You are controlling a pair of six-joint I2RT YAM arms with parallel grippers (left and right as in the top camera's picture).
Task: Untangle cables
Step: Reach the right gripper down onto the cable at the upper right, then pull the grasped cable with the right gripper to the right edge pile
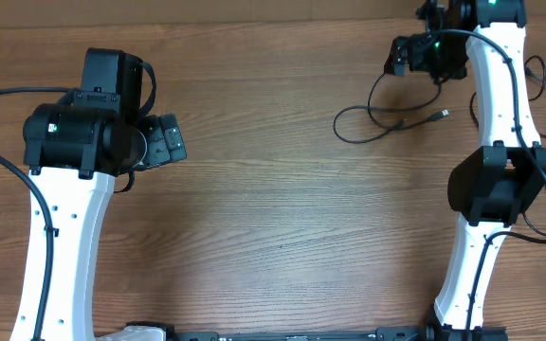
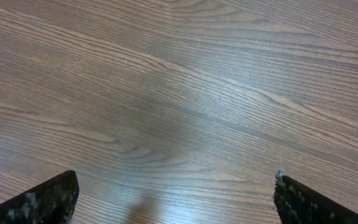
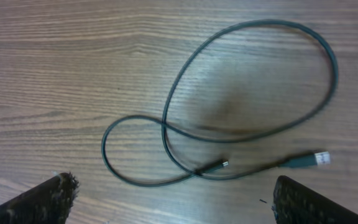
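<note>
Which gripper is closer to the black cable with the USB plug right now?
Right. The right gripper is open right by the cable, at the far right of the table; the left gripper is far off on its left side.

Thin black cable (image 1: 410, 123) lying in loose loops on wood table (image 1: 282, 218), far right side, just beside right arm (image 1: 500, 85). Left arm (image 1: 60, 218) well apart.
</note>
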